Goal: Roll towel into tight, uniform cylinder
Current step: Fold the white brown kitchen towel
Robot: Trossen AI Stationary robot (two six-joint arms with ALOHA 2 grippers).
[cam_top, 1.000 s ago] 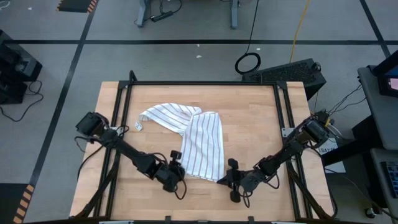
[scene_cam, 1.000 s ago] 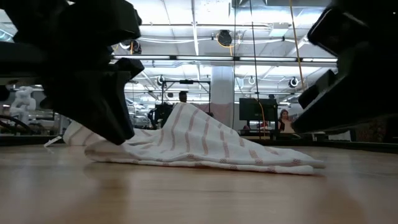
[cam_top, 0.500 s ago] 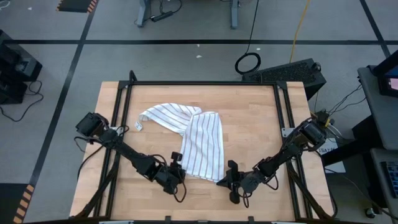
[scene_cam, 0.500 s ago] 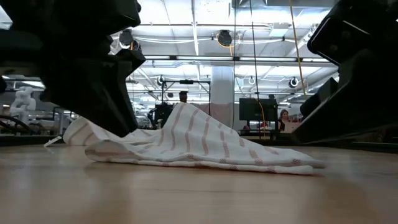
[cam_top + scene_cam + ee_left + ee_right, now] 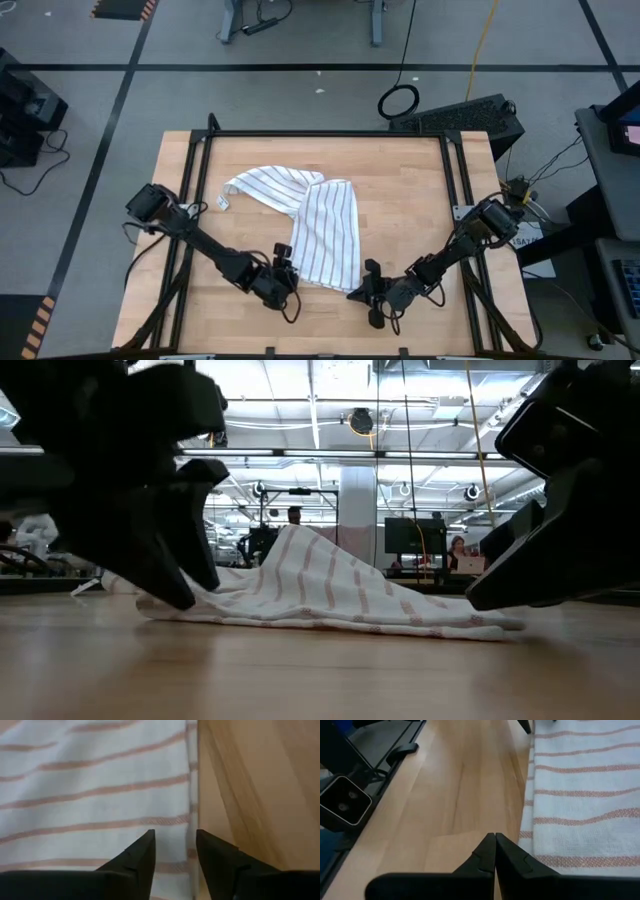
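Striped white towel [image 5: 310, 230] lies rumpled, partly folded, unrolled.

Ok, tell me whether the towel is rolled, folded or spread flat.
Folded, not rolled. The towel lies loosely doubled on the table, one striped panel over another, with a raised hump in the low view and no cylinder formed.

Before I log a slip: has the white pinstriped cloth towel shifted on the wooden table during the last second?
No. The white pinstriped cloth towel lies in the same folded shape, its edges at the same distance from the black table frame in the high view.
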